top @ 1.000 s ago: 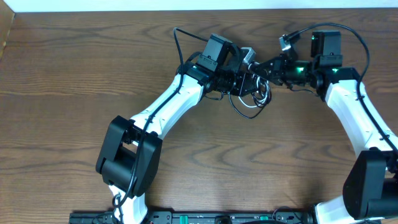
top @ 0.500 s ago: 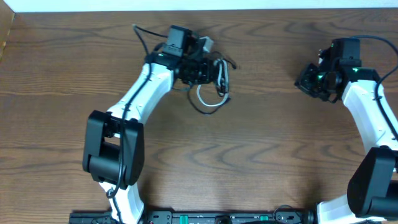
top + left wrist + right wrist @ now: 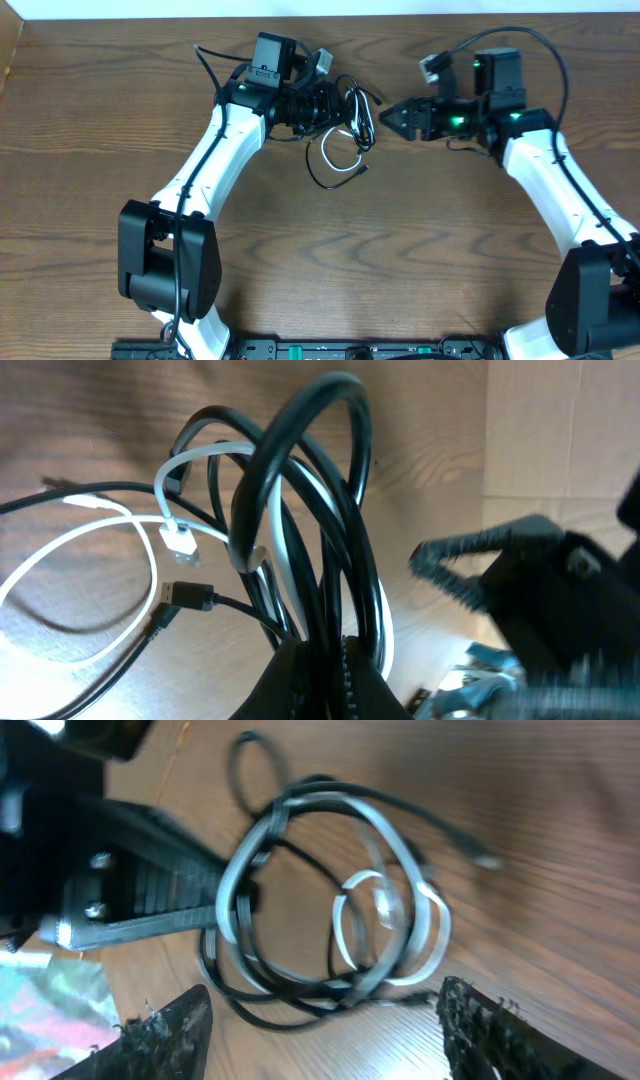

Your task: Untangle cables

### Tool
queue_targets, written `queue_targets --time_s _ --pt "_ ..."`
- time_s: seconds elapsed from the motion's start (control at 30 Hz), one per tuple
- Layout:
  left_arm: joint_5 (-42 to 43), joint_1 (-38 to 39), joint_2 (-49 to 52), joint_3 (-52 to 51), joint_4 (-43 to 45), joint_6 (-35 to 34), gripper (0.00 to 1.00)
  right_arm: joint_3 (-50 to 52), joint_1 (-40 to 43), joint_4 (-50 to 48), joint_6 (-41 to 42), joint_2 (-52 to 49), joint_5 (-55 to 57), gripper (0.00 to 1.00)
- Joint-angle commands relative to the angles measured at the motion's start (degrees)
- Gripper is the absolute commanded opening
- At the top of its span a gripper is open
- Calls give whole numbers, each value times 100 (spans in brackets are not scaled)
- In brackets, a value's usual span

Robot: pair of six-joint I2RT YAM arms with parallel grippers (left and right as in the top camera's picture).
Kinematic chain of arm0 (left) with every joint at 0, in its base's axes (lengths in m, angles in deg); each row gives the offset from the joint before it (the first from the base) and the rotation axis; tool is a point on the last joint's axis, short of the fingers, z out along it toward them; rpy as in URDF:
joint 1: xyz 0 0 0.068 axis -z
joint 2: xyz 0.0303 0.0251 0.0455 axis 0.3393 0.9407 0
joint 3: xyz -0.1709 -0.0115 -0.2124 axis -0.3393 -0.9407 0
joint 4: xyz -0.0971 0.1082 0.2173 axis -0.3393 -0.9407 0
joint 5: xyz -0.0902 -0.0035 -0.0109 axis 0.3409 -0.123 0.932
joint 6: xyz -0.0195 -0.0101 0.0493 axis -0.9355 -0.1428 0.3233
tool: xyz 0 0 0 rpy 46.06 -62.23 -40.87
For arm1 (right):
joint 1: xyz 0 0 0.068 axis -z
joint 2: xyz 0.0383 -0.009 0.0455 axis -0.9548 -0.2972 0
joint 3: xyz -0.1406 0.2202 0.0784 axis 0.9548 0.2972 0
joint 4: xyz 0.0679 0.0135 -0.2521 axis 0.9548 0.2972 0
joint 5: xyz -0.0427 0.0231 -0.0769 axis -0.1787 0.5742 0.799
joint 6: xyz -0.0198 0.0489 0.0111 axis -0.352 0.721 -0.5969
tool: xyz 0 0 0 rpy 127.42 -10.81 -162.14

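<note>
Your left gripper (image 3: 336, 108) is squeezed tight on the cables (image 3: 342, 160), a bunch of black and white loops at the far middle of the table (image 3: 100, 200). In the left wrist view its fingers are cut off at the bottom edge. You cannot tell which cord crosses which inside the bunch. Your right gripper (image 3: 390, 117) sits just beside the bunch. Its fingers (image 3: 170, 1030) are wide apart and hold nothing. That view is blurry.
</note>
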Motion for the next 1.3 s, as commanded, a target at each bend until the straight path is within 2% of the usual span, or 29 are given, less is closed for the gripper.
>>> queue_targets --time_s 0.0,0.27,0.47,0.57,0.93,1.0,1.07,1.1,1.13,1.17,1.27 --pt "238 -2 -101 22 0 -992 7 -17 -234 -175 -103 37 15 69" --pt "319 -2 -101 22 0 -1360 7 -17 -691 -234 -72 35 809 60" --pt "339 -2 -101 22 -2 -1366 7 -15 -957 -155 330 31 2159 49" --pt "411 -2 -101 22 -2 -1366 7 -15 -1064 -153 334 -9 2507 48" --pt "533 46 -101 22 0 -1388 7 -15 -1287 -396 549 -212 2704 45" --pt "575 46 -101 22 7 -1386 7 -15 -1287 -442 566 -433 2820 38" --pt "573 46 -101 22 -4 -1298 7 -15 -1244 -479 599 -739 2896 19" --pt "575 46 -98 22 -11 -1231 7 -15 -1224 -466 647 -763 2964 16" --pt "573 48 -98 22 -81 -1123 7 -15 -1130 -389 804 -791 3222 4" --pt "570 46 -98 22 -155 -1012 7 -15 -1025 -319 992 -791 3462 1" --pt "546 46 -98 22 -483 -282 7 -15 -669 -203 1327 -791 3764 1"
